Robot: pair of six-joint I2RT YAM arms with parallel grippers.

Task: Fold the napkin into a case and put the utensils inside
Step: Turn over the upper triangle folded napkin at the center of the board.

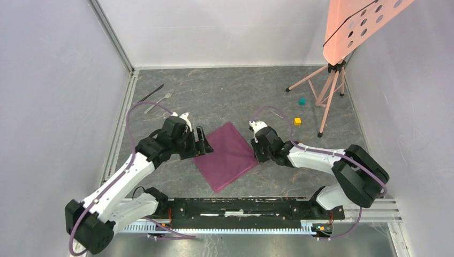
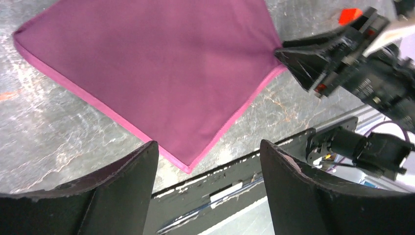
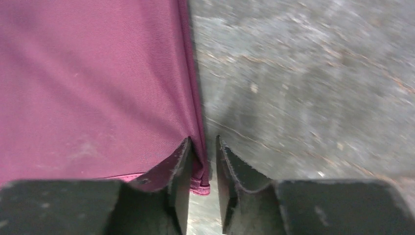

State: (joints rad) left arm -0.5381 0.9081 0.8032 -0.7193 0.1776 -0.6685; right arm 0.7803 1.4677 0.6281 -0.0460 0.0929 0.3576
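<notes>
The plum-purple napkin (image 1: pixel 227 155) lies flat on the table as a diamond, between the two arms. My right gripper (image 1: pixel 256 153) is down at its right corner. In the right wrist view the jaws (image 3: pixel 203 142) stand narrow around that hemmed corner of the napkin (image 3: pixel 88 83), with a thin gap still showing beside the cloth. My left gripper (image 1: pixel 202 142) hovers wide open at the napkin's upper-left edge, with nothing between its fingers (image 2: pixel 209 147). In the left wrist view one corner of the napkin (image 2: pixel 161 63) points toward them. The fork (image 1: pixel 163 99) and knife (image 1: pixel 151 93) lie together at the far left.
A yellow cube (image 1: pixel 297 121) and a teal cube (image 1: pixel 302 100) sit at the back right near a pink tripod (image 1: pixel 326 91) holding a perforated salmon panel (image 1: pixel 353 27). Walls close in the left, back and right. The black mounting rail (image 1: pixel 251 206) runs along the near edge.
</notes>
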